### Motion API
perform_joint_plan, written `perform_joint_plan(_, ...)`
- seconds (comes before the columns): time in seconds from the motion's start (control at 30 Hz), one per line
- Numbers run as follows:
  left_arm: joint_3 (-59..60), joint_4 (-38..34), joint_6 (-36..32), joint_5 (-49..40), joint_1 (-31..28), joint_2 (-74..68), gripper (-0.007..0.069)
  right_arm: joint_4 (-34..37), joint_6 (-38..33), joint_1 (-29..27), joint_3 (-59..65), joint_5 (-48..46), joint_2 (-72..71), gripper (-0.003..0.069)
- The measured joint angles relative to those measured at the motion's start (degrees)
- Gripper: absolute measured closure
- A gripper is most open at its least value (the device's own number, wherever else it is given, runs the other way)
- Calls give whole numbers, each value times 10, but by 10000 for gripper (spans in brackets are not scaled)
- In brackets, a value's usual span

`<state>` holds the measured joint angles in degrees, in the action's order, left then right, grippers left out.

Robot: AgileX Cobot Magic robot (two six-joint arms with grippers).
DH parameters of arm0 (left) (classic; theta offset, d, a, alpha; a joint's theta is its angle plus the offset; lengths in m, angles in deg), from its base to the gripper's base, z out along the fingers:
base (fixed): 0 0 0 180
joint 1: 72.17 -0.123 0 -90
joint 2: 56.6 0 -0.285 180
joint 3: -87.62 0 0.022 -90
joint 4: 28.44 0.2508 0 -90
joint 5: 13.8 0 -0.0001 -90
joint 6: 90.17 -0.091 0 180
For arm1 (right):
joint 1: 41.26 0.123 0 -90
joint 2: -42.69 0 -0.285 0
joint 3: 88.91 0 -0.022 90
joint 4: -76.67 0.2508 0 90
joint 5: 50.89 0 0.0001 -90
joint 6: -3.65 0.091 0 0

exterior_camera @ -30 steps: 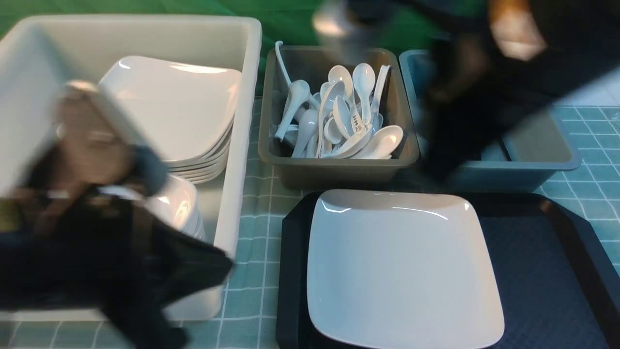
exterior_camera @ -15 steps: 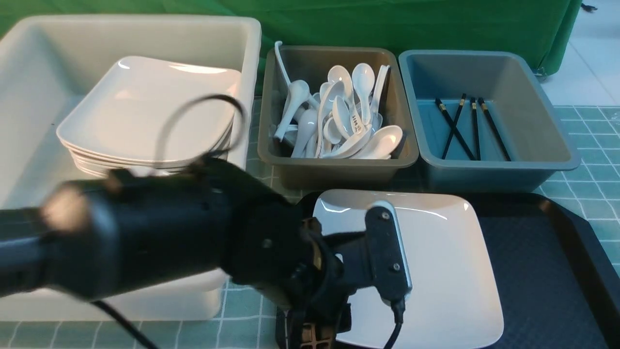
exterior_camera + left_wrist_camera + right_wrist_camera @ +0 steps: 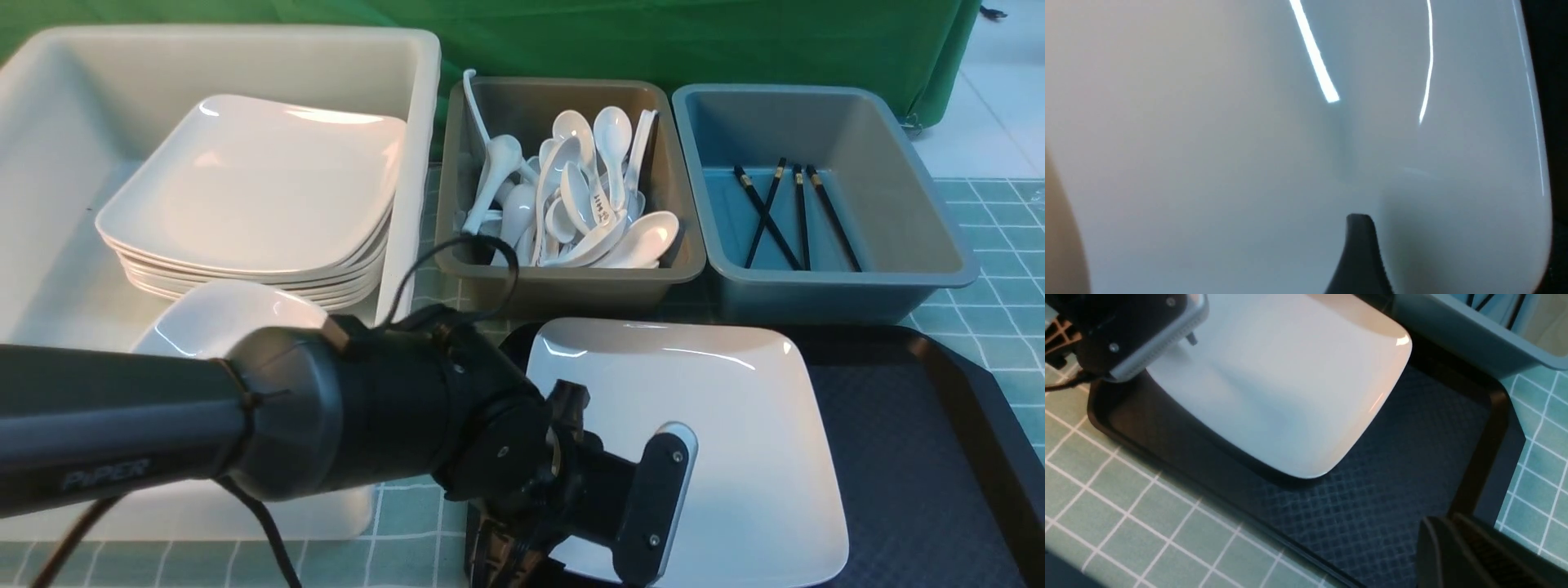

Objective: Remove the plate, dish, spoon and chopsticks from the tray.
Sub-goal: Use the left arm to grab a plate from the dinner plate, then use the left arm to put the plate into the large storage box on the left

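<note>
Front view shows the plate (image 3: 718, 441) lying flat on the left part of the tray (image 3: 922, 457). It is the only tableware visible on the tray, whose textured floor to the right of it is bare in the front and right wrist views. A small dish (image 3: 220, 322) sits in the white tub (image 3: 408, 163) just in front of the stack of plates (image 3: 253, 188). Black chopsticks (image 3: 784, 216) with gold bands lie in the blue tub (image 3: 939, 245), and a heap of white spoons (image 3: 571, 204) fills the grey tub (image 3: 563, 286) between the two. By this layout the dish, chopsticks and spoon look already cleared, and the plate is the one piece left to move. The left arm reaches across the desk (image 3: 424, 359) with its wrist camera (image 3: 653, 498) over the plate's near left corner. The left claw (image 3: 514, 559) is mostly hidden beneath it. The left wrist view is filled by the glossy plate with a single dark fingertip (image 3: 1359, 249) over it, and this claw is spread wide open. The right claw (image 3: 1451, 526) hangs above the tray's near right part, its fingers pressed together on nothing, well apart from the plate.
</note>
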<state>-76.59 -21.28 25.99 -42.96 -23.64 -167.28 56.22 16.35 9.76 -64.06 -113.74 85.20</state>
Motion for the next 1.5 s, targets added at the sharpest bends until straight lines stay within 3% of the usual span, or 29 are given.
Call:
perform_joint_plan(0.43,-5,26,-7,-3,0,-24,223,13,0,0,0,-1,0,571)
perform_joint_plan(0.63,-5,50,59,-3,5,-25,354,13,0,0,0,-1,0,570)
perform_joint_plan(0.87,-5,51,88,-11,13,-16,359,13,-1,0,0,-1,0,570)
perform_joint_plan(1.17,-5,47,127,-9,77,71,572,14,-3,0,0,-1,0,557)
perform_joint_plan(1.5,-5,40,170,-38,97,126,599,-10,-5,0,0,-1,0,542)
